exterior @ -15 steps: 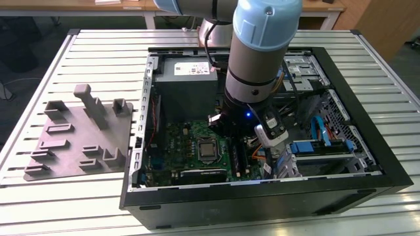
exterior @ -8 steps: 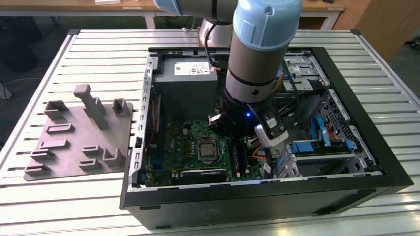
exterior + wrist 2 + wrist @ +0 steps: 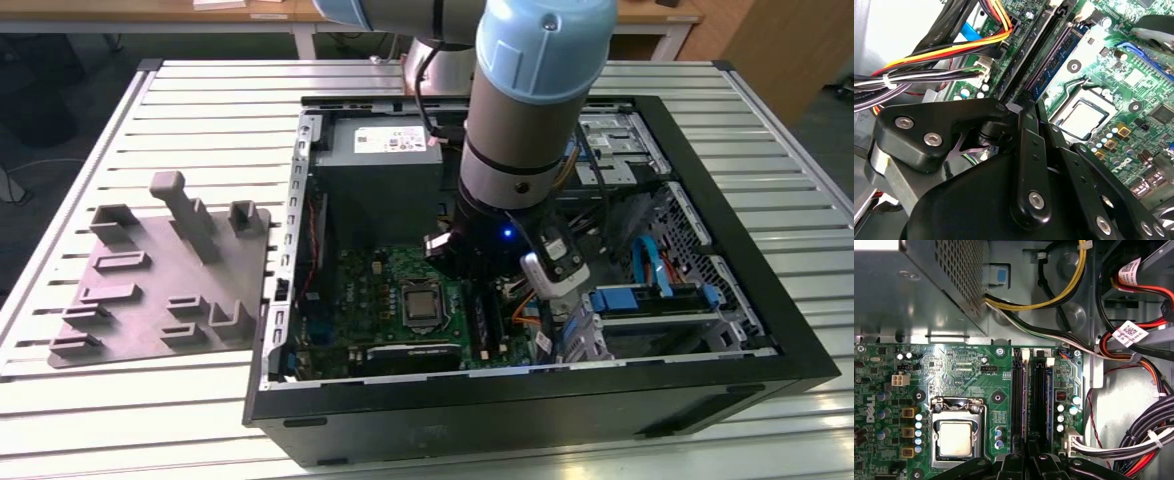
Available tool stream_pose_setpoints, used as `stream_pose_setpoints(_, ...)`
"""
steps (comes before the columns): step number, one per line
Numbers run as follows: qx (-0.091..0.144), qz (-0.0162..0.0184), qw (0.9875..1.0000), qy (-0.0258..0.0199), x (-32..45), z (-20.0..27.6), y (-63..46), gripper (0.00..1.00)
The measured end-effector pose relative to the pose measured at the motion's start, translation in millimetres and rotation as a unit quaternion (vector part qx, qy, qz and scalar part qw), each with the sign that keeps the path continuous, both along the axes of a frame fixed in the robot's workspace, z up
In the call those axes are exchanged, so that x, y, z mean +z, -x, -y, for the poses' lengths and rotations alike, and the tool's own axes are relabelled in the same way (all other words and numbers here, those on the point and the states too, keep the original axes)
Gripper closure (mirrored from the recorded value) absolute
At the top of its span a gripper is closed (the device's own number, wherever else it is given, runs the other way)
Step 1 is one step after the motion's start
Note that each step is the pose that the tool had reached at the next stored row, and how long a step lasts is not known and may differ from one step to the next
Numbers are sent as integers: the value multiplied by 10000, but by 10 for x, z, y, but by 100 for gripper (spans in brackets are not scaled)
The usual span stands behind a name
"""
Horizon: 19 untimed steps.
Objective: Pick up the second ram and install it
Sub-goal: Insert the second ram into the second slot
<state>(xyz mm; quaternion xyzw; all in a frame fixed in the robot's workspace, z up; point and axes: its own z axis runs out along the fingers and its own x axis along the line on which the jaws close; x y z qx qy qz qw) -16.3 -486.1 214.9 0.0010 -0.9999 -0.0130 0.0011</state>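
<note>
The arm [image 3: 527, 130] is reaching down into the open computer case [image 3: 747, 330] on the slatted table [image 3: 174, 420], beside the grey fixture plate [image 3: 147, 290]. Its gripper [image 3: 1030, 460] is sitting over the motherboard's memory slots [image 3: 1017, 395], fingers [image 3: 1026, 150] drawn narrow together. The second ram [image 3: 1056, 52] is lying lengthwise in a slot, parallel to its neighbours, cables [image 3: 929, 75] crowding one side.

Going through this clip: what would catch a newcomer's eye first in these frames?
The arm, with its pale blue joint, plunges into the open computer case on the slatted table. In the first wrist view the gripper sits right over the long black memory slots, beside the silver processor. On the exterior view's left lies a grey fixture plate.
</note>
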Motion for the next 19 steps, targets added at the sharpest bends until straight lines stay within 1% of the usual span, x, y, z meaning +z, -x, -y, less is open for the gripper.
stream_pose_setpoints(4,7,0,10000,1,-10,0,0,86)
stream_pose_setpoints(11,3,0,10000,1,-66,0,3,86)
stream_pose_setpoints(14,3,-1,10000,2,-77,1,3,86)
stream_pose_setpoints(18,3,0,10000,-5,-80,0,4,86)
stream_pose_setpoints(19,3,1,10000,-14,-82,-2,3,86)
